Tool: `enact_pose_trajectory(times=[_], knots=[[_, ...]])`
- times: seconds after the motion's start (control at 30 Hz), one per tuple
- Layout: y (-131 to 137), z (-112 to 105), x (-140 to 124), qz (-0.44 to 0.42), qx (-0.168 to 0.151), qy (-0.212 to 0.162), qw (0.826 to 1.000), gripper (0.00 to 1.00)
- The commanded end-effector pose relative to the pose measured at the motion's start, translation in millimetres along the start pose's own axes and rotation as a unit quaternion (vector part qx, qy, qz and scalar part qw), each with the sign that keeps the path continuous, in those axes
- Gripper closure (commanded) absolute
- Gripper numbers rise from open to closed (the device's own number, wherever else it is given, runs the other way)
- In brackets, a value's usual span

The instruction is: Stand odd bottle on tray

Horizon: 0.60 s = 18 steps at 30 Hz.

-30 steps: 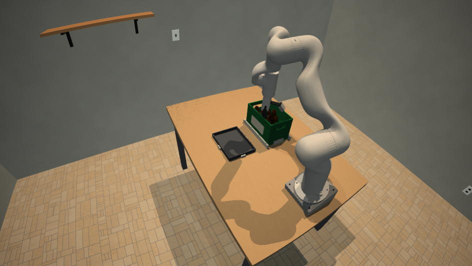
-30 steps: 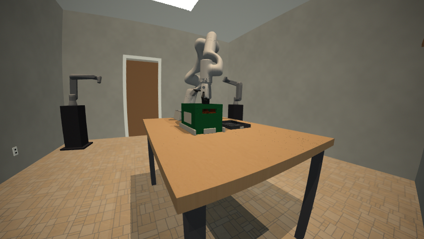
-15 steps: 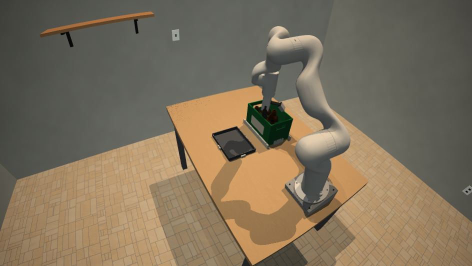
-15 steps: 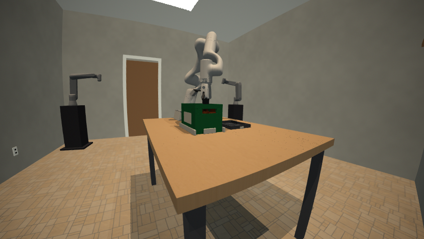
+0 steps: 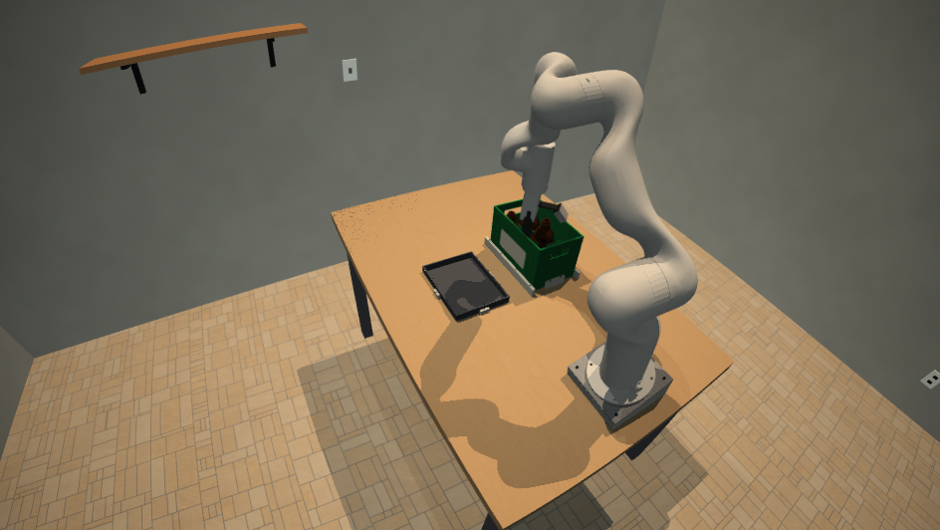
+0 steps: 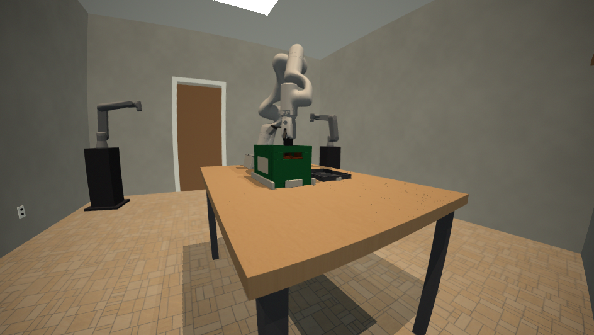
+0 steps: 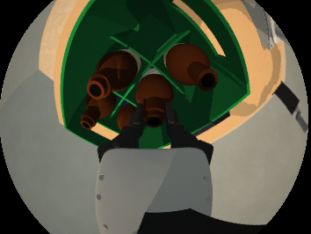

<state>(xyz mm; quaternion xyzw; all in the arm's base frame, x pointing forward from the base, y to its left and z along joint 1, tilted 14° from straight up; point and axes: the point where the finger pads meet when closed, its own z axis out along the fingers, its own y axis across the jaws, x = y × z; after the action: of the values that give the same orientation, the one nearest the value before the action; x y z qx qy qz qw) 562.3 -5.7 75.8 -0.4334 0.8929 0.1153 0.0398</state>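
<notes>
Plainly, pincer [image 7: 155,117] clamped on a brown bottle [image 7: 155,92] neck inside green crate [image 7: 230,67], crate's pale label [image 6: 262,163] blank, no legible writing.

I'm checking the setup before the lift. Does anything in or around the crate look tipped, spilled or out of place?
Nothing stands out. The brown bottles sit in the green crate, none fallen outside it. The gripper has its jaws shut on one bottle's neck. The black tray lies flat beside the crate, holding nothing.

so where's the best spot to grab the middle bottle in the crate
By the neck, just below the mouth, coming straight down. The bottle stands upright in the crate with dividers and neighbours crowding its body, so only the neck is free. The gripper is shut there.
</notes>
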Motion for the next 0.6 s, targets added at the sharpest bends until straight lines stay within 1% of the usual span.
enact_pose_trajectory(times=[0.0, 0.5, 0.53, 0.57], knots=[[-0.7, -0.9, -0.5, 0.0, 0.001, -0.001, 1.0, 1.0], [-0.7, -0.9, -0.5, 0.0, 0.001, -0.001, 1.0, 1.0], [-0.7, -0.9, -0.5, 0.0, 0.001, -0.001, 1.0, 0.35], [-0.7, -0.9, -0.5, 0.0, 0.001, -0.001, 1.0, 0.35]])
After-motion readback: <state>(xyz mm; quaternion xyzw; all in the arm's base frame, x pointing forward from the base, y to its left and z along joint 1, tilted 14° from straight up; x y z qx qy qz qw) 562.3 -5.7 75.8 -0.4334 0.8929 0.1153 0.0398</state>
